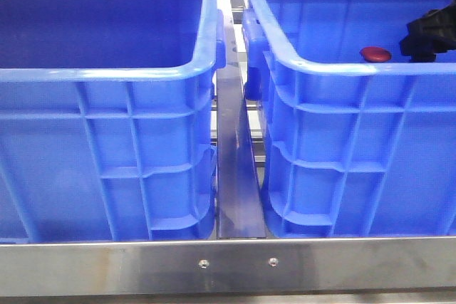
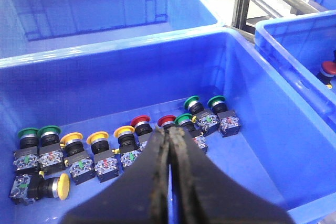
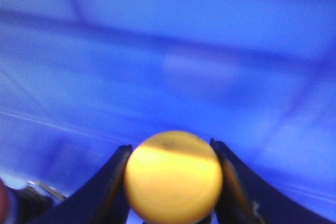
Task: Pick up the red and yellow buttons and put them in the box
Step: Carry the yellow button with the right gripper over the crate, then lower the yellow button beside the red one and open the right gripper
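My right gripper [image 3: 170,146] is shut on the cap of a yellow button [image 3: 173,179], inside a blurred blue crate. In the front view this gripper [image 1: 429,32] is a black shape inside the right crate [image 1: 335,69], next to a dark red button [image 1: 375,53] lying there. The same red button shows at the edge of the left wrist view [image 2: 328,69]. My left gripper [image 2: 169,134] is shut and empty, above the left crate [image 2: 252,108]. That crate holds a row of buttons, among them two red ones [image 2: 140,123] and several yellow ones [image 2: 97,139].
Green buttons [image 2: 192,102] also stand in the row, and one yellow button [image 2: 62,186] lies on its side. Another blue crate [image 2: 105,9] stands behind. A metal rail [image 1: 235,176] runs between the two crates, and a steel bar [image 1: 228,265] runs along the front.
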